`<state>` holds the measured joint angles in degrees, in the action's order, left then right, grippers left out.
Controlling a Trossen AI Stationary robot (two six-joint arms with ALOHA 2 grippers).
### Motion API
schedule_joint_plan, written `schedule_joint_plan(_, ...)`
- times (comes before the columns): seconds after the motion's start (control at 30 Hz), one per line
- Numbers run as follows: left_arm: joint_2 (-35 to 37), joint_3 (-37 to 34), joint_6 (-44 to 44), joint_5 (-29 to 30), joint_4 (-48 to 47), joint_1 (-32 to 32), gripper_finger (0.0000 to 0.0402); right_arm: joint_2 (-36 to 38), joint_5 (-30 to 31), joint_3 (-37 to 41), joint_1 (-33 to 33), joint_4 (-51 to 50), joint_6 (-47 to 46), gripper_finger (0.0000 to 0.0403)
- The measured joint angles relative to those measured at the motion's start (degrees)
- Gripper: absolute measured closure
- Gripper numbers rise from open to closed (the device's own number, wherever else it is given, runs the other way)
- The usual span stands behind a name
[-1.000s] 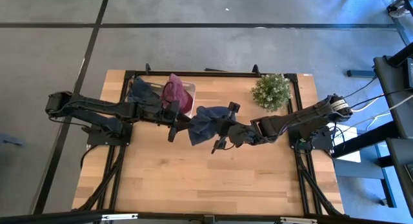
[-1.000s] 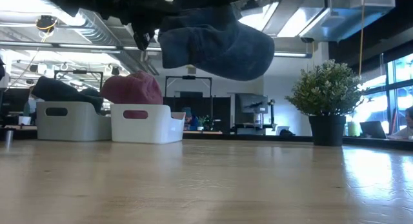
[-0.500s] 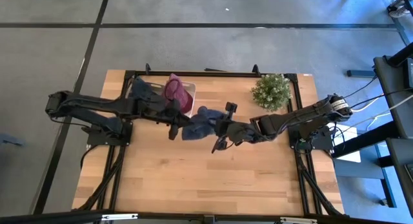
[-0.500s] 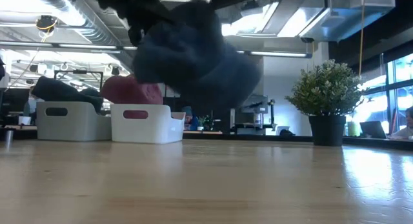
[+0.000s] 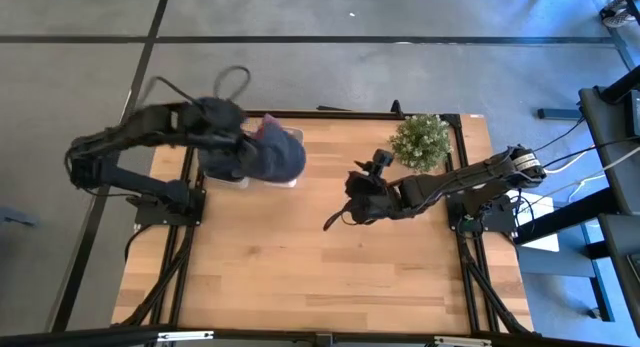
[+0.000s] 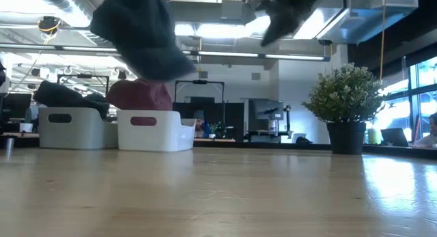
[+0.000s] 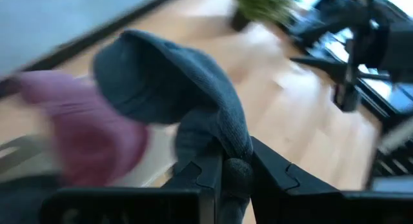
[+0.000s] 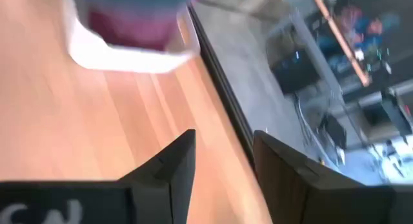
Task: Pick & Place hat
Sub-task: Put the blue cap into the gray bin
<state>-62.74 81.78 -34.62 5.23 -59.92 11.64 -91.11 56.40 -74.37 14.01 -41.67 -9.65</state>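
At the upper left of the high view, the left hand pinches the dark blue hat, holding it above the white bin (a maroon hat lies inside). The right hand hangs mid-frame over the bench, fingers spread and empty.

dark hat hangs blurred above the pink-filled white bin.

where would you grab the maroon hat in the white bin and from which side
Take the maroon hat by its domed crown, coming straight down from above. The crown bulges over the rim of the white plastic bin, whose walls block the sides. The dark blue hat in the left gripper hangs over it now, so that must clear first.
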Motion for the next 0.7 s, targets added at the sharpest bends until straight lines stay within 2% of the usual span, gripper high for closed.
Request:
schedule_joint_plan(0.13, 0.0, 9.1, -3.9, 6.5, -15.5, 3.5, 0.0358, 0.0, 0.1, 2.4, -0.6, -6.0, -8.0, 0.0247)
schedule_joint_plan(0.3, 0.1, 16.4, -8.2, 9.3, -27.9, 6.8, 0.0358, 0.0, 0.0, 7.8, -0.7, -6.2, -12.7, 0.0247)
schedule_joint_plan(0.47, -0.4, 16.9, -7.8, 13.3, -29.6, 8.9, 0.0358, 0.0, -0.1, 12.7, -0.7, -5.4, -18.2, 0.0247)
schedule_joint_plan(0.7, -3.3, 15.9, -6.2, 15.6, -30.1, 13.2, 0.0358, 0.0, -0.7, 16.7, -0.7, -5.6, -24.3, 0.0247)
